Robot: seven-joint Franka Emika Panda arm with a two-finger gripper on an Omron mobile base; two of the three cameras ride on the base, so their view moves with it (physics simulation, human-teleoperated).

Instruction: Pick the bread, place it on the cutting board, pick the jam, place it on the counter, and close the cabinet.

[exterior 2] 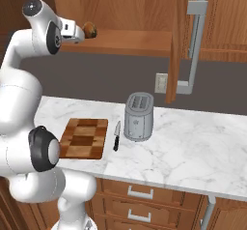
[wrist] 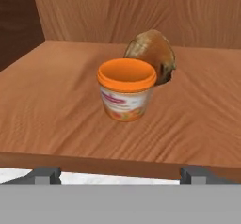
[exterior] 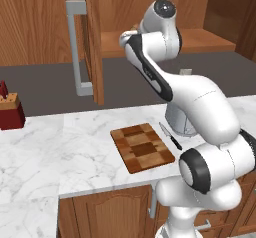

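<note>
The jam and the bread are seen on the open cabinet's shelf, the jar in front and the roll just behind it, slightly to its right in the hand view, partly hidden by the jar. The gripper is held at the shelf's front edge, fingers spread wide, nothing between them. The cabinet door stands open beside the shelf, its grey handle facing outward. On the counter below, the cutting board lies bare; a knife lies just beside it, then a toaster. A knife block stands far along the counter.
</note>
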